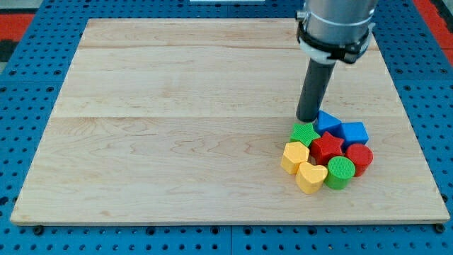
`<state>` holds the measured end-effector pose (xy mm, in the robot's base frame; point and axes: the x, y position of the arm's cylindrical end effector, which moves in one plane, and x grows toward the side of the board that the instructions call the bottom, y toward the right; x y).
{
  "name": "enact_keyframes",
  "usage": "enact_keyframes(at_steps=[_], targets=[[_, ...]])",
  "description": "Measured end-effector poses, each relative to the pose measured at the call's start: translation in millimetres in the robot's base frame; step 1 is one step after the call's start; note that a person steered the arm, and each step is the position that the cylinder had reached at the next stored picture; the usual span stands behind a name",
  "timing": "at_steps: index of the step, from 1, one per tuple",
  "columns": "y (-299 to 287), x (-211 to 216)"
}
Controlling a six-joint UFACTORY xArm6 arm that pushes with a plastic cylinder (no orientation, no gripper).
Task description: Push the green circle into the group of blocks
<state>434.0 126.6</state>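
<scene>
Camera view: pale wooden board (177, 106) on a blue perforated table (28, 42). Eight blocks sit packed together at the view's lower right: green star (305, 133), blue triangle (327, 122), blue cube (353, 132), red star (328, 147), red cylinder (359, 157), yellow block (295, 156), yellow heart (311, 177) and the green circle (340, 172), which touches the yellow heart and red cylinder. My tip (308, 119), a bare rod with nothing to open or close, stands at the cluster's top edge, just beside the green star and blue triangle.

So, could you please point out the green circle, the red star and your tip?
green circle (340, 171), camera view, on its ridged top face.
red star (327, 146), camera view, on its top face's middle.
my tip (308, 118), camera view, the rod's very end, just above the green star (305, 132).
</scene>
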Motion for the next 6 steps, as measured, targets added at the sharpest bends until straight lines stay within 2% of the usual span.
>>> enact_keyframes(at_steps=[1, 2, 3, 4, 5, 6], targets=[[5, -27], [83, -18], [163, 22], [191, 92], [139, 146], [48, 152]])
